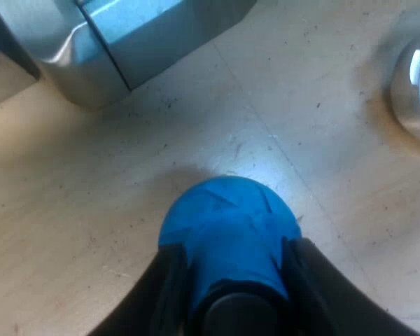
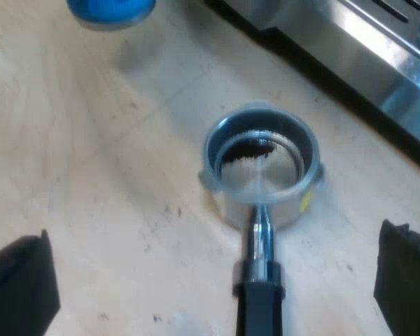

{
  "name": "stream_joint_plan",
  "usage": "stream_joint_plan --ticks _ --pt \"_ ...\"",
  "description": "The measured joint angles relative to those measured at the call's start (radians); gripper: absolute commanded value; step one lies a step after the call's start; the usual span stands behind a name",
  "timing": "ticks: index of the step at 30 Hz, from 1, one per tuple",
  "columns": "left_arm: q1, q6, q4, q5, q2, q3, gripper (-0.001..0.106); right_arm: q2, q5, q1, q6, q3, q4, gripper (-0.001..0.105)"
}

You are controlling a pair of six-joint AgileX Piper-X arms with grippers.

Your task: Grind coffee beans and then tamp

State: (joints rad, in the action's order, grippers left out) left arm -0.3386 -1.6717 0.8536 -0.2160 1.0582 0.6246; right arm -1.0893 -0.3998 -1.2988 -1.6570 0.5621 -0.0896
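Fingers (image 1: 166, 294) of the left hand (image 1: 234, 250) are clamped on the blue tamper (image 1: 227, 213), one each side, over the bench (image 1: 91, 210). Espresso machine (image 1: 126, 42) is just past it. Right hand (image 2: 211, 280) is spread wide apart, with the dark handle (image 2: 259, 308) running between its fingers, not touching. The metal holder (image 2: 262, 164) sits on the bench near the machine's front, with a smear of dark grounds (image 2: 246, 148) in the basket.
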Motion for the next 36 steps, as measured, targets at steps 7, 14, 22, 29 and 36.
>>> stream_joint_plan --ticks 7,14,22,29,36 --pt "-0.048 0.001 0.071 -0.001 0.0 0.106 0.0 0.001 -0.003 0.0 -0.019 -0.095 0.141 0.093" --pt "-0.115 0.002 0.096 -0.001 0.0 0.171 0.0 0.002 -0.046 0.0 -0.017 -0.14 0.157 0.093" --pt "-0.311 0.002 0.102 -0.009 0.002 0.262 0.0 0.002 -0.083 0.0 -0.006 -0.204 0.236 0.093" --pt "-0.325 0.002 0.094 -0.009 0.053 0.262 0.0 0.002 -0.084 0.0 -0.006 -0.204 0.244 0.093" --pt "-0.325 0.002 0.076 -0.049 0.123 0.262 0.0 0.002 -0.084 0.0 -0.006 -0.204 0.244 0.093"
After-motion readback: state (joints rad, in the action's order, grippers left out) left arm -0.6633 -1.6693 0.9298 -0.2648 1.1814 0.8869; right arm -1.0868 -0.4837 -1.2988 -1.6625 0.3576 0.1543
